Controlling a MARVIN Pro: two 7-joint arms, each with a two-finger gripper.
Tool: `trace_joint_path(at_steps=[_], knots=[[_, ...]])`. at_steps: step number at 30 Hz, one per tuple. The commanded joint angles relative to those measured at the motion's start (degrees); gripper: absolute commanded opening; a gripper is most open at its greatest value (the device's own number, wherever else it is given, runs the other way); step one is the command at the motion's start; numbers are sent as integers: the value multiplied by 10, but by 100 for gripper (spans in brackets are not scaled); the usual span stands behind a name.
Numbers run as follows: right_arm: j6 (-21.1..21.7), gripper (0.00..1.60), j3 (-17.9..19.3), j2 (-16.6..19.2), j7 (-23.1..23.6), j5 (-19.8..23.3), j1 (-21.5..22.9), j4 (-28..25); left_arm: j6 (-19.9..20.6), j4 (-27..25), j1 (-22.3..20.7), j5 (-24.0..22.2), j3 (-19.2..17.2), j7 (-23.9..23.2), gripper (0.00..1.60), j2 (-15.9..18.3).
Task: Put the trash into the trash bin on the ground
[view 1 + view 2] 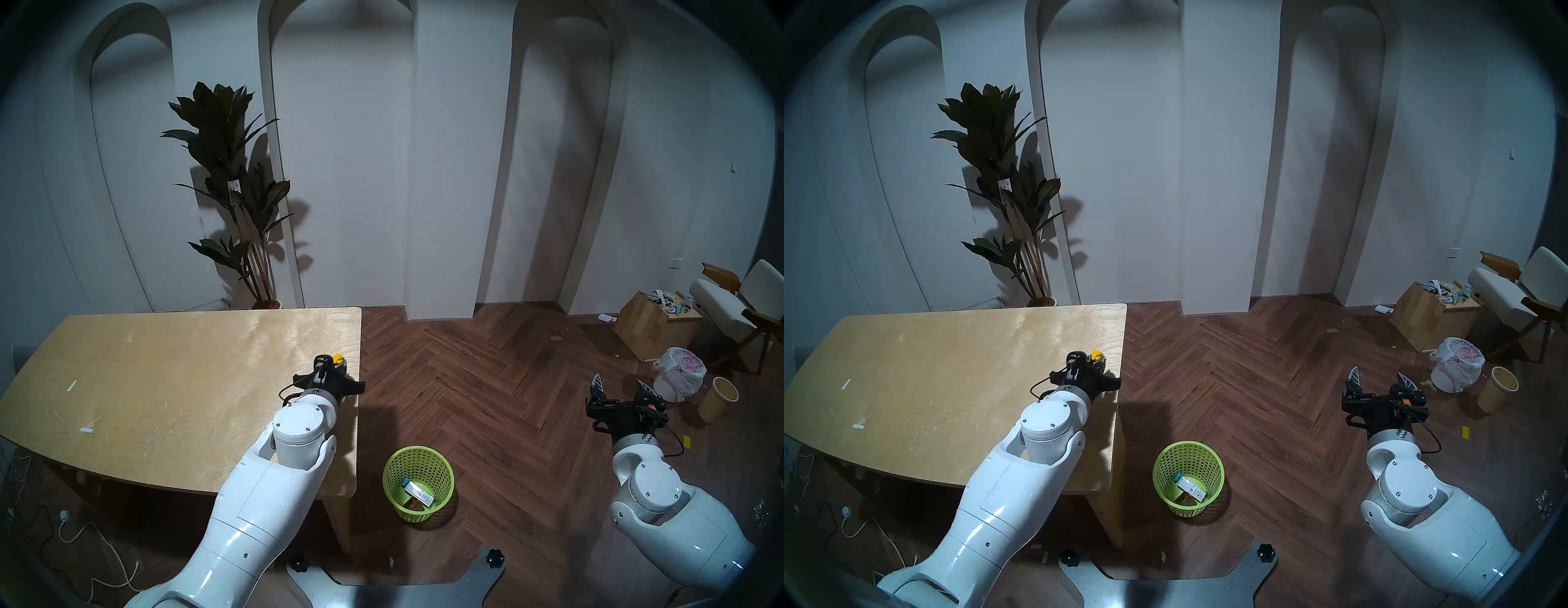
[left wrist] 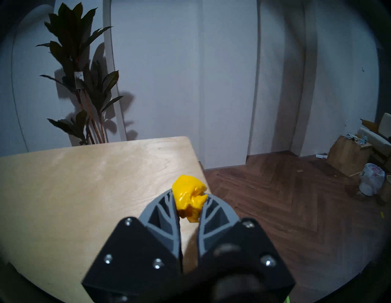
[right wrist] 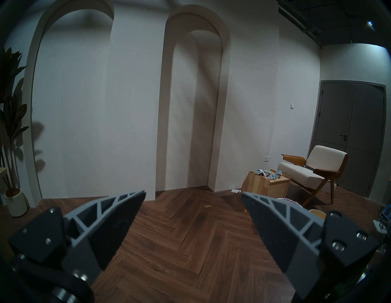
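Left tool (image 2: 189, 203) pinches crumpled yellow paper ball (image 2: 189, 193), pointing nearly level above table (image 2: 84, 179).

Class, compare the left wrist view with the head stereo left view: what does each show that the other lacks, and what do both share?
Only the left wrist view shows the left tool shut on the yellow paper ball up close. Only the head view shows the green bin on the floor, a blue-and-white carton inside it, and the open right tool. Both show the wooden table, the plant and the white bagged bin.
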Motion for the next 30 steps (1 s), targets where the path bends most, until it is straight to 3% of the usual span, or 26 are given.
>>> trace_joint_path(at_steps=[1, 9, 17, 28, 30], knots=[[-3, 160, 4, 1, 0, -1, 3, -7, 13, 4, -63, 24, 30, -21, 0, -38], [-3, 160, 4, 1, 0, -1, 3, -7, 27, 56, -96, 53, 53, -38, 0, -83], [-3, 160, 4, 1, 0, -1, 3, -6, 33, 147, -145, 79, 72, -56, 0, -131], [-3, 160, 3, 1, 0, -1, 4, -6, 20, 247, -189, 103, 65, -69, 0, -171], [-3, 160, 3, 1, 0, -1, 4, -6, 13, 285, -210, 108, 61, -74, 0, -178]])
